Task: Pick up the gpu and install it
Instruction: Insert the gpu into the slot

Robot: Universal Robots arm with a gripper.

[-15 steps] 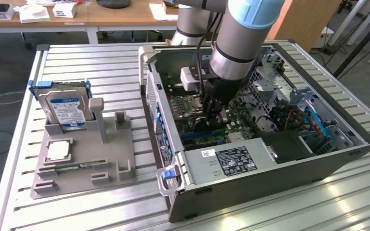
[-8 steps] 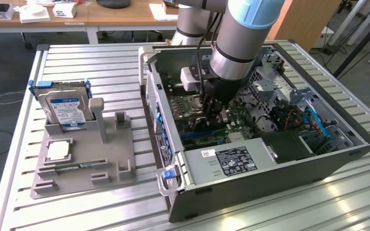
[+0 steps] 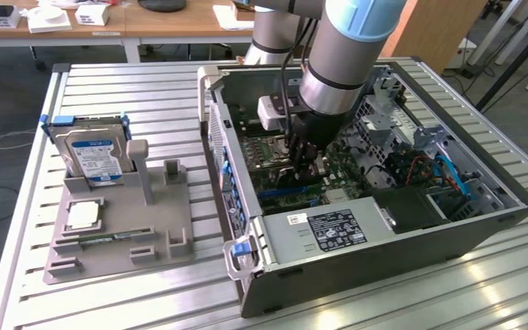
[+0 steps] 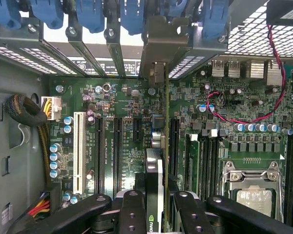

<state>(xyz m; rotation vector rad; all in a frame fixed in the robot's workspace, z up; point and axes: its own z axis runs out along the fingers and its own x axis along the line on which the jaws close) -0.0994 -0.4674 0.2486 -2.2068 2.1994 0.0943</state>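
My gripper [image 3: 302, 159] reaches down into the open computer case [image 3: 447, 234], over the motherboard [image 4: 122, 97]. In the wrist view the gpu [image 4: 154, 180] stands edge-on between the black fingers [image 4: 132, 212], and my gripper [image 4: 156, 207] is shut on it. The card runs from the fingers towards the rear of the case. Its silver end bracket [image 4: 158, 46] lies against the rear slot openings, under the blue latches [image 4: 88, 14]. The card's lower edge is in line with the black expansion slots [image 4: 118, 146]. I cannot tell whether it is seated.
A grey fixture tray [image 3: 163, 247] at the exterior view's left holds a hard drive [image 3: 94, 155], a processor chip [image 3: 82, 215] and a memory stick [image 3: 108, 238]. Inside the case are the power supply [image 3: 337, 230], the processor socket [image 4: 254, 195], a white slot [image 4: 79, 151] and a red-black wire [image 4: 244, 117].
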